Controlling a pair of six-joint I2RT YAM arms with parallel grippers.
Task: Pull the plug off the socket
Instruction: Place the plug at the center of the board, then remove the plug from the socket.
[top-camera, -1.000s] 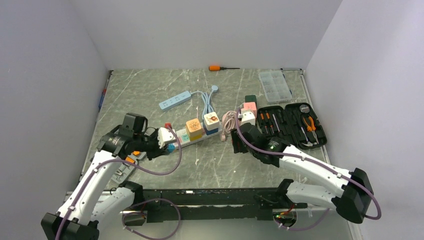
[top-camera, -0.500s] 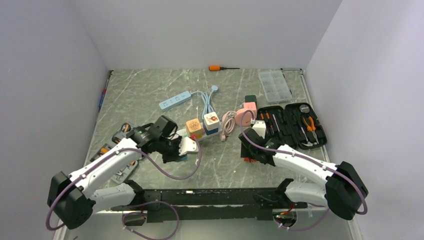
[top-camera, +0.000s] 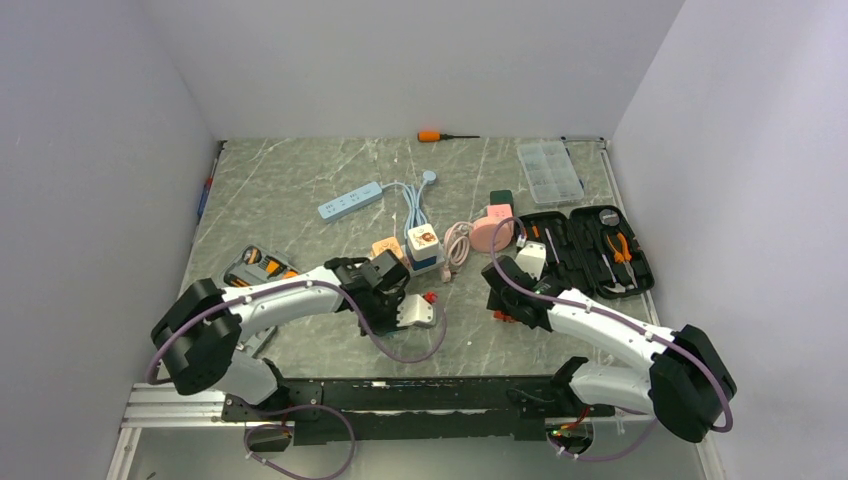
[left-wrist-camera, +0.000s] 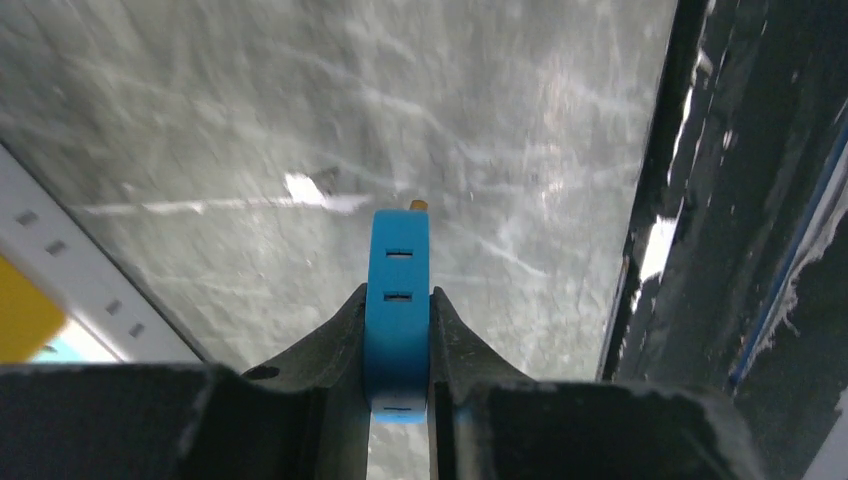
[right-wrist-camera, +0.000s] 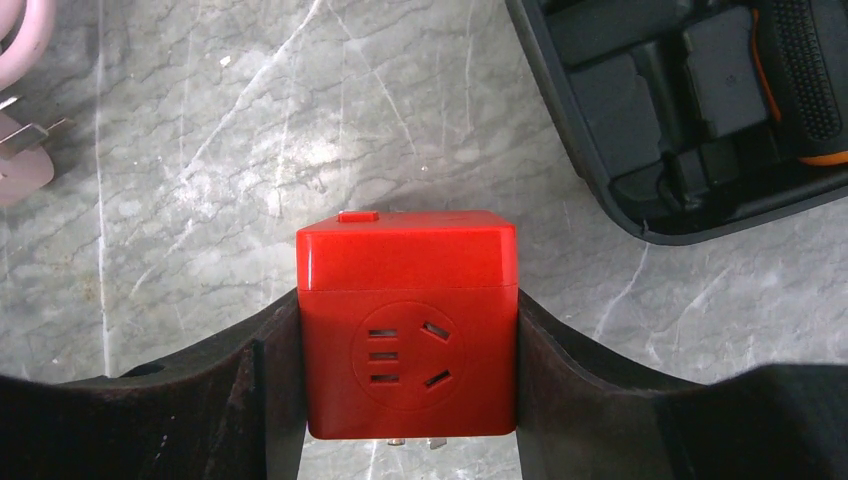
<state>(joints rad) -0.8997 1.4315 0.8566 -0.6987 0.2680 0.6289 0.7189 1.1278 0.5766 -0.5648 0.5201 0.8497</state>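
Observation:
The socket, a long white strip, is mostly hidden under my left arm. Its white edge with yellow and pale blue shows in the left wrist view (left-wrist-camera: 70, 275). An orange cube (top-camera: 385, 247) and a white cube (top-camera: 423, 238) stand where it lies. My left gripper (top-camera: 405, 305) (left-wrist-camera: 398, 340) is shut on a narrow blue slotted plug (left-wrist-camera: 398, 270), held over bare table near the front edge. My right gripper (top-camera: 505, 303) (right-wrist-camera: 407, 350) is shut on a red cube plug (right-wrist-camera: 407, 320) and holds it off the table, its prongs showing underneath.
A light-blue power strip (top-camera: 350, 200), an orange screwdriver (top-camera: 440, 135) and a clear parts box (top-camera: 550, 170) lie at the back. An open black tool case (top-camera: 585, 250) (right-wrist-camera: 680, 110), a pink charger (top-camera: 492, 228) with its cable, and a pink cube adapter (top-camera: 530, 260) sit right of centre. A tool holder (top-camera: 255, 268) lies at the left.
My left gripper has swept from the strip's left end to the front centre. My right gripper has drawn back toward the near edge with the red cube.

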